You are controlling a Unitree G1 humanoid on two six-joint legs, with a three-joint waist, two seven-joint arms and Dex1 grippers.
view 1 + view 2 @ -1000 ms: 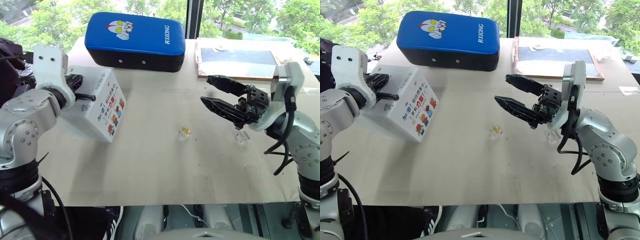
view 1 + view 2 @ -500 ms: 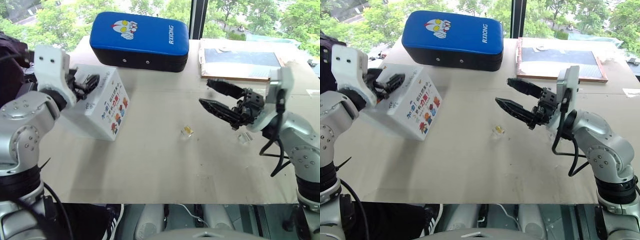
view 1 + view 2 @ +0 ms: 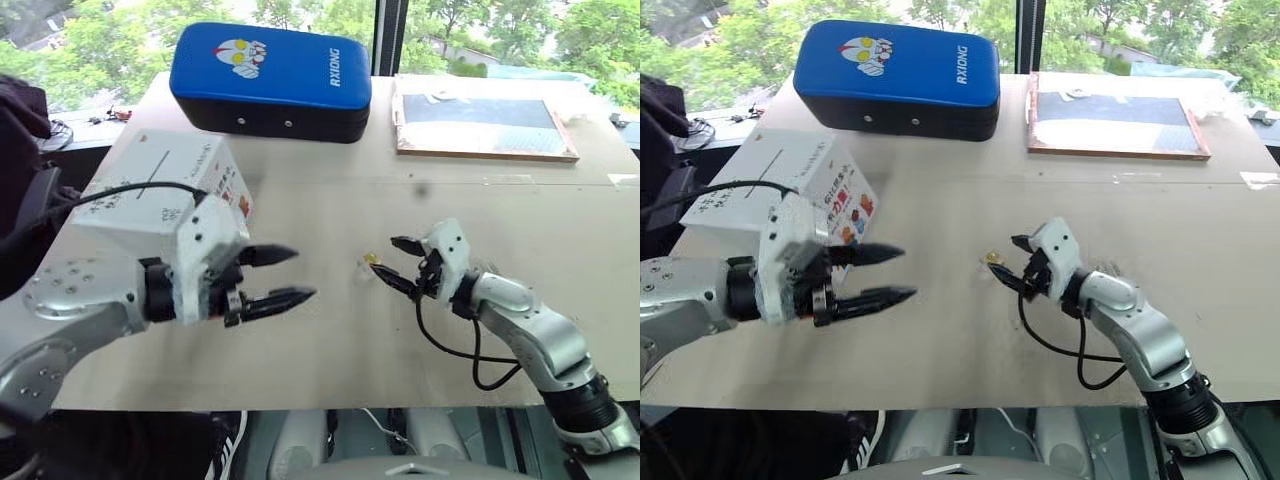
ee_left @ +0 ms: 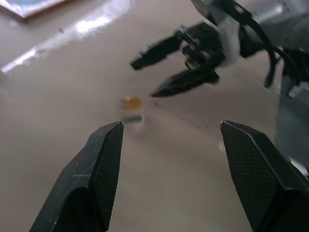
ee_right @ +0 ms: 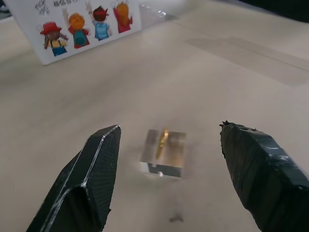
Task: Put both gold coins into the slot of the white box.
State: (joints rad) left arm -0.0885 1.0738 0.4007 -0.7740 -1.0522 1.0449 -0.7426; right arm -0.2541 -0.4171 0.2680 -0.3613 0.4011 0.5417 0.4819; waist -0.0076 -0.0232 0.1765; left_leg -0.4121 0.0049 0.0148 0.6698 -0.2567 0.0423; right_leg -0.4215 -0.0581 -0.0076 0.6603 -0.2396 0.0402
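One gold coin (image 5: 163, 143) stands in one clear block (image 5: 164, 153); both pincers (image 3: 268, 277) (image 3: 398, 263) gape, released.

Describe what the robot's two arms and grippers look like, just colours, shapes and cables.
Both arms are silver-grey metal with rounded joint housings dotted with small screws. Each ends in a white boxy wrist block. The left gripper and right gripper each have two black tapered fingers with a fine cross-hatched texture on the pads. A thin black cable loops loosely beside the right forearm, another arcs over the left wrist block.
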